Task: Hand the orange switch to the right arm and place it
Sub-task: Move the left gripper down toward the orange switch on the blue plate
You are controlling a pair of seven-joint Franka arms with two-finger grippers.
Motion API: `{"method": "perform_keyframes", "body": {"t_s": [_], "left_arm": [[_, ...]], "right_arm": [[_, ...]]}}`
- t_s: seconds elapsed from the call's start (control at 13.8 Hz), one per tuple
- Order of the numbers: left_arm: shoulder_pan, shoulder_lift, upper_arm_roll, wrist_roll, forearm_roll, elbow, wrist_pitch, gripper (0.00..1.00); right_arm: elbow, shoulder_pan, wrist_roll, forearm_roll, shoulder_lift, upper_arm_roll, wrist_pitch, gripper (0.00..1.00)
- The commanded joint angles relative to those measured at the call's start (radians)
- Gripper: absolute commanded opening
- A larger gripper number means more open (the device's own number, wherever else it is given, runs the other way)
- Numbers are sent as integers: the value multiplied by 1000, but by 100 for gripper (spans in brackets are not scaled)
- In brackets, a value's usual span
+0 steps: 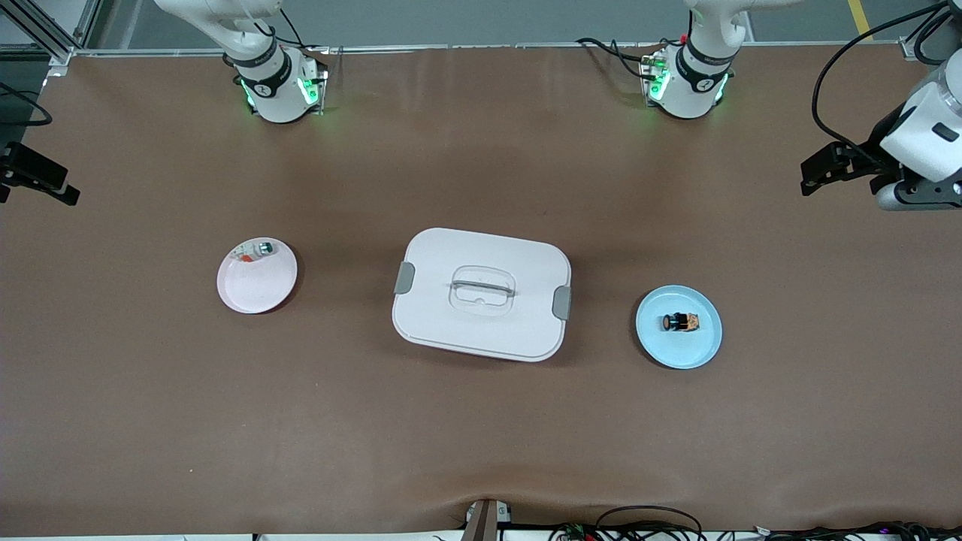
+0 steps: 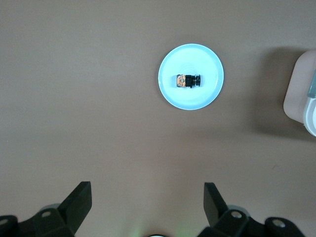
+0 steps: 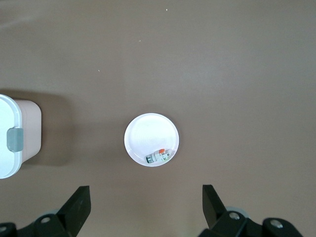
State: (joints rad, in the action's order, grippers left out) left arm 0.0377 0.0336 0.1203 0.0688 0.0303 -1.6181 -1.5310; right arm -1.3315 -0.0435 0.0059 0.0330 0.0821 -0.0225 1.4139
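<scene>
Both my claws gape wide, high over the table: left claw above the orange switch on its blue plate, right claw waiting; the tiny part could slip in the handover.

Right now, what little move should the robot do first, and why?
Probably lower the left gripper toward the orange switch. The switch lies untouched on the blue plate, and that gripper hangs high above with its fingers open. The right gripper waits open over the white plate.
</scene>
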Motion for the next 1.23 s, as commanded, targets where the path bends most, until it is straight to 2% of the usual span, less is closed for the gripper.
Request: {"method": "perform_keyframes", "body": {"t_s": [0.0, 0.72, 0.94, 1.16], "left_arm": [[5, -8, 5, -13, 5, 24, 22, 100], [-5, -21, 5, 3, 7, 27, 22, 100], [-7, -60, 24, 3, 3, 29, 20, 100], [-5, -122, 30, 16, -47, 30, 5, 100]], "right_arm": [[-23, -26, -10, 16, -22, 15, 0, 100], [-23, -26, -10, 16, -22, 15, -1, 100], [-23, -26, -10, 16, -22, 15, -1, 100], [-23, -26, -10, 16, -22, 15, -4, 100]]}}
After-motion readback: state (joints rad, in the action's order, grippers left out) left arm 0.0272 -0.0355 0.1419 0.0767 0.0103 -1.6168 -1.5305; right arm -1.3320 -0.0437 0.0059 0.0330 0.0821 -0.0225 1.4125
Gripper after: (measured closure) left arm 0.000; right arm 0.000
